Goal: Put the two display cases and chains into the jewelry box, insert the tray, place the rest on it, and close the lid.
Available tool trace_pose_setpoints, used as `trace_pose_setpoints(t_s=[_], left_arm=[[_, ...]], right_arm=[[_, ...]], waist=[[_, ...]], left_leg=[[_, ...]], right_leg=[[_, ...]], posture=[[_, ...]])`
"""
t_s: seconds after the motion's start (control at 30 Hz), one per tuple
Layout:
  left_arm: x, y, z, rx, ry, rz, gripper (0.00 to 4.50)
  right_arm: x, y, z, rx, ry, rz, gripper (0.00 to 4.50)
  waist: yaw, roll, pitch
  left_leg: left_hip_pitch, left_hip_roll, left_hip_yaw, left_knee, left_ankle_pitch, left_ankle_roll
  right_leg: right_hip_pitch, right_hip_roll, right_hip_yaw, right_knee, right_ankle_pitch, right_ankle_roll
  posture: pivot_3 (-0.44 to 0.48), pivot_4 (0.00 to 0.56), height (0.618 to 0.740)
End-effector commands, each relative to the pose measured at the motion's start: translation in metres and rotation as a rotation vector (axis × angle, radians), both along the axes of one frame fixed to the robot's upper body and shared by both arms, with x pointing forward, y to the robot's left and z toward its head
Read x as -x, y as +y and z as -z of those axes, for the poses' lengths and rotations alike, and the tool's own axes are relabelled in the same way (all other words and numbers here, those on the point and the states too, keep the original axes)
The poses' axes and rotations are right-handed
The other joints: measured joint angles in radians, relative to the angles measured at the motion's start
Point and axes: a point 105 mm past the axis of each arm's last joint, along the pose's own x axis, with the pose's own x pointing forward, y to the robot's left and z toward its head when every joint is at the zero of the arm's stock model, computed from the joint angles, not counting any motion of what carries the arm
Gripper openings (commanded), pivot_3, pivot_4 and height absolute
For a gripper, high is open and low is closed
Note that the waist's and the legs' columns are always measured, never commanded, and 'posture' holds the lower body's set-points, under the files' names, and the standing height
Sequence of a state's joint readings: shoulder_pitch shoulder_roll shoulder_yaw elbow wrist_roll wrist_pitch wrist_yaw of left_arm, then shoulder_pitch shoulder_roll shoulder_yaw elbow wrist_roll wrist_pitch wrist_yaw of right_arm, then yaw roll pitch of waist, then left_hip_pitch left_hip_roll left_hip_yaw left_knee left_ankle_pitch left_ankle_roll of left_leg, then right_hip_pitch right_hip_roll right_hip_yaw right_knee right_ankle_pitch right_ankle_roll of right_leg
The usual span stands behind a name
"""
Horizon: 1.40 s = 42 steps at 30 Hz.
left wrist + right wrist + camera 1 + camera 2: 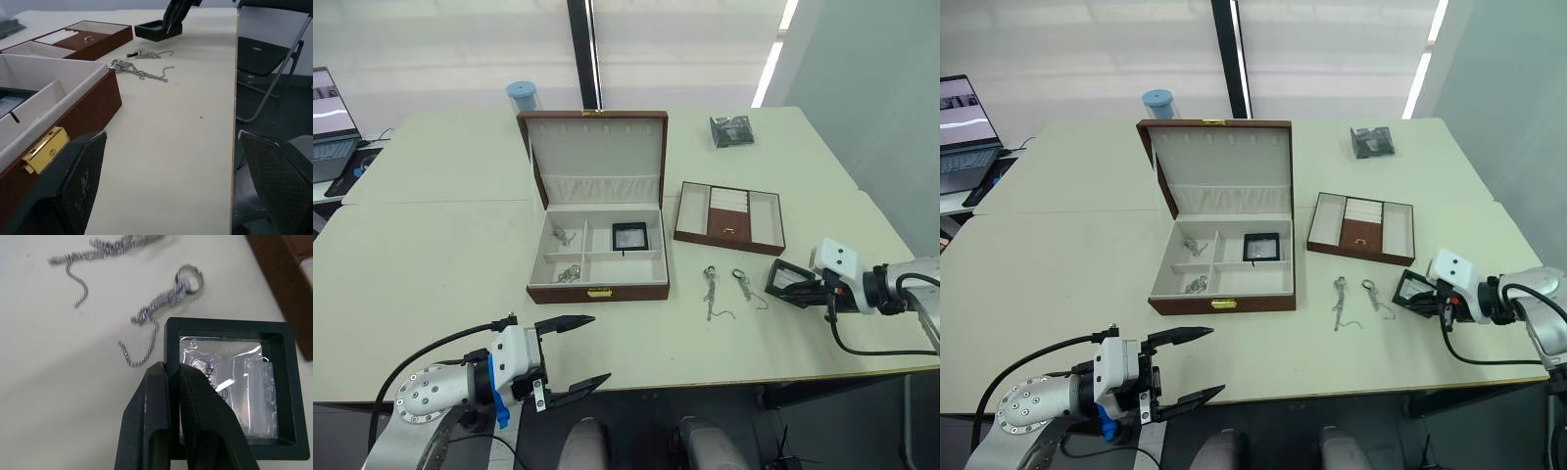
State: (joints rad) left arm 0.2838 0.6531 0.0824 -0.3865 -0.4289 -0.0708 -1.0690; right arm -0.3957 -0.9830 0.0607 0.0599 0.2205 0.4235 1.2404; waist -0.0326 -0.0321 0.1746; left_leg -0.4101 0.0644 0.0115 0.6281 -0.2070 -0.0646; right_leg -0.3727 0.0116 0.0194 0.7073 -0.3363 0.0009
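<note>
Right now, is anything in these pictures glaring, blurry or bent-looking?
In the right wrist view, glare streaks the clear window of the display case that the right gripper pinches. In the left wrist view, the left gripper has near fingers looming soft and oversized. In the left eye view, daylight shows brightly through gaps beside the blinds beyond the table.

Table (440, 264) with jewelry box (597, 291), tray (728, 227), chains (711, 291)

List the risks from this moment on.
The right gripper pinches only one edge of the display case, so the case could twist or slip out on the way to the jewelry box. Two chains lie on the table between the case and the box; a low carry could drag them.
</note>
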Motion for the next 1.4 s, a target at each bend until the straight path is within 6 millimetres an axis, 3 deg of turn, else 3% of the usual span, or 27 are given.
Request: trace_pose_setpoints(t_s=[0.03,0.17,0.3,0.57,0.8,1.07,1.4], left_arm=[[-0.002,0.002,0.0,0.019,-0.02,-0.051,4.5],[-0.008,0.012,0.001,0.029,-0.037,-0.147,4.5],[-0.011,0.02,-0.005,0.053,-0.061,-0.247,4.5],[0.006,0.024,-0.001,0.091,-0.046,-0.395,4.5],[0.016,0.026,-0.004,0.148,-0.041,-0.527,4.5],[0.019,0.024,-0.007,0.169,-0.044,-0.59,4.5],[0.02,0.024,-0.007,0.164,-0.039,-0.606,4.5]], right_arm=[[0.0,0.021,-0.027,-0.043,-0.056,-0.085,0.01],[0.005,0.051,-0.037,-0.049,-0.029,-0.203,0.01],[-0.005,0.083,-0.043,-0.036,-0.03,-0.261,0.01],[-0.017,0.162,-0.063,-0.08,-0.008,-0.444,0.01],[-0.029,0.207,-0.062,-0.07,0.005,-0.513,0.01],[-0.039,0.23,-0.047,-0.049,0.069,-0.531,0.01],[-0.036,0.237,-0.035,-0.034,0.126,-0.551,0.01]], waist=[[0.002,0.0,0.0],[0.002,0.0,0.0],[-0.003,0.001,0.0],[0.001,0.001,0.001],[0.002,0.001,0.001],[0.001,0.001,0.001],[0.001,0.001,0.001]], left_leg=[[0.0,0.0,0.0,0.0,0.0,0.0],[0.0,0.0,-0.001,0.0,0.0,0.0],[0.0,0.001,-0.002,0.0,0.0,0.0],[0.0,0.001,-0.004,0.0,0.0,0.0],[-0.001,0.002,-0.005,0.0,0.0,0.001],[-0.001,0.001,-0.005,0.0,-0.001,0.001],[-0.001,0.001,-0.005,0.0,-0.001,0.001]], right_leg=[[0.0,0.0,0.0,0.0,0.0,0.0],[0.0,0.0,-0.001,0.0,0.0,0.0],[0.0,0.0,-0.001,0.0,0.0,0.0],[-0.001,-0.001,0.0,0.0,0.0,-0.001],[-0.001,-0.004,-0.002,0.001,0.0,-0.001],[-0.001,-0.004,-0.002,0.001,0.0,-0.001],[-0.002,-0.004,-0.002,0.001,0.0,-0.001]], posture=[[0.0,0.15,0.74],[0.0,0.15,0.74],[0.0,0.15,0.74],[0.0,0.15,0.74],[0.0,0.15,0.74],[0.0,0.15,0.74],[0.0,0.15,0.74]])
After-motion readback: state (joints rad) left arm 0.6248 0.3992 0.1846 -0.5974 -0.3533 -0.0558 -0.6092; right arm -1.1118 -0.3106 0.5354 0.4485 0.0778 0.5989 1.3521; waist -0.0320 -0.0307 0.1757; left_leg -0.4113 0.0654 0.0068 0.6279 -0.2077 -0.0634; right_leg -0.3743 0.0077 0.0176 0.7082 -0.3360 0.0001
